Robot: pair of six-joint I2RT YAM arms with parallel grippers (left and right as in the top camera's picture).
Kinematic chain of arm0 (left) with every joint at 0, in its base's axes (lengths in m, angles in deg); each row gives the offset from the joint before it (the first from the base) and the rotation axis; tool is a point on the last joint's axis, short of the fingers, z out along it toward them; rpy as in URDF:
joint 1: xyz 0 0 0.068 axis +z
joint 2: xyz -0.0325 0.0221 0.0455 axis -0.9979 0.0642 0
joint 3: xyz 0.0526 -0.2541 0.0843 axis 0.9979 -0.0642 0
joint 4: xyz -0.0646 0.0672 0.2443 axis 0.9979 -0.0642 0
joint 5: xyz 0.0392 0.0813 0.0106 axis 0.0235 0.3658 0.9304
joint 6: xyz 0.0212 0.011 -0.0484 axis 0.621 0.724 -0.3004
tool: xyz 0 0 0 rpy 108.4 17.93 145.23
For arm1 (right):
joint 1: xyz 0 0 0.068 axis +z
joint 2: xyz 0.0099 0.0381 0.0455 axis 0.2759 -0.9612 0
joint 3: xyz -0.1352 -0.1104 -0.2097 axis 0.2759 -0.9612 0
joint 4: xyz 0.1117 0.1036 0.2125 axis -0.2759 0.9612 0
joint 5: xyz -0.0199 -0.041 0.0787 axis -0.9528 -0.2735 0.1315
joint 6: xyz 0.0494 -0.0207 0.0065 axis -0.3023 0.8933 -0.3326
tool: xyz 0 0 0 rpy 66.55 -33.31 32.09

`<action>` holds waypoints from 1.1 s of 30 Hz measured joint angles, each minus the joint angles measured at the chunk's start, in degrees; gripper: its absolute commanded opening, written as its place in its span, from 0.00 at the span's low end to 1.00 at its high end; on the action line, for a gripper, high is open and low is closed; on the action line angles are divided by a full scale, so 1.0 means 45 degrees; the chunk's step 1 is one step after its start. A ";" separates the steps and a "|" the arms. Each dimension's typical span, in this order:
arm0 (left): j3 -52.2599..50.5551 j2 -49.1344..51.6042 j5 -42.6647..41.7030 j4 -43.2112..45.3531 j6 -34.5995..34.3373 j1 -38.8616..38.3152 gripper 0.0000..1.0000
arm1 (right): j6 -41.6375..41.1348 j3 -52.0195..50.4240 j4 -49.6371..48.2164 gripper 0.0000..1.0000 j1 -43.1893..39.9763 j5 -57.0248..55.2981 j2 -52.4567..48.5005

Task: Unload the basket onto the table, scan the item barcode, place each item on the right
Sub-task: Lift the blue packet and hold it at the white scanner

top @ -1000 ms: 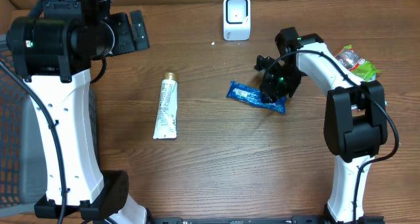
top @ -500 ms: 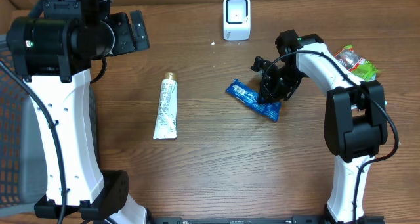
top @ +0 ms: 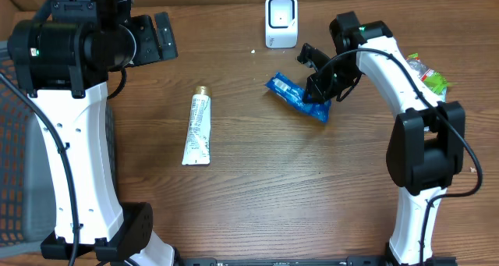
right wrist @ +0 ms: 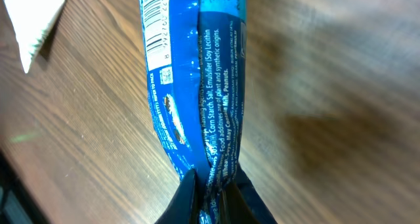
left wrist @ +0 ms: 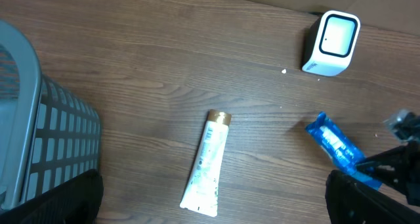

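The blue snack packet is clamped at one end by the closed fingers of the right gripper and is held over the wooden table, near the white scanner. A barcode is seen at the packet's far end in the right wrist view. A white tube lies well to the left, and the left gripper is held wide apart with nothing in it.
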 measured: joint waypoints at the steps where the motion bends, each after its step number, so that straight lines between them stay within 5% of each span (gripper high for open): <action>1: 0.0000 0.0000 0.0000 0.0000 0.0000 0.0000 1.00 | 0.0034 0.0000 -0.0136 0.04 0.0024 -0.0073 0.0146; 16: 0.0000 0.0000 0.0000 0.0000 0.0000 0.0000 1.00 | 0.0272 0.0034 -0.0296 0.04 0.0865 -0.2195 0.5183; 33: 0.0000 0.0000 0.0000 0.0000 0.0000 0.0000 0.99 | 0.0010 0.0039 -0.0865 0.04 0.0874 -0.2327 0.5819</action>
